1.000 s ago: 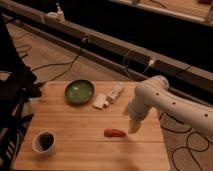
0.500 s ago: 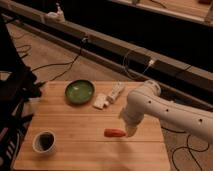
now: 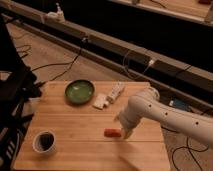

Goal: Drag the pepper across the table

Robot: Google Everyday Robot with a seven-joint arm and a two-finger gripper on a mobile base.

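1. Where my white arm (image 3: pixel 150 107) ends, my gripper (image 3: pixel 125 131) is low over the table (image 3: pixel 75 122), in the front right part of it as the camera sees it. It is partly open and holds nothing.
2. Just beside it, on the camera's left, the pepper (image 3: pixel 112 132) (small, red-orange) lies flat on the wood. Whether the gripper touches it, I cannot tell.
3. Farther back, the white packets (image 3: pixel 101 101) lie close together near the far edge, and the green bowl (image 3: pixel 79 92) stands just left of them.
4. Near the front left corner stands a white cup (image 3: pixel 45 141) with dark content, well apart from the pepper.
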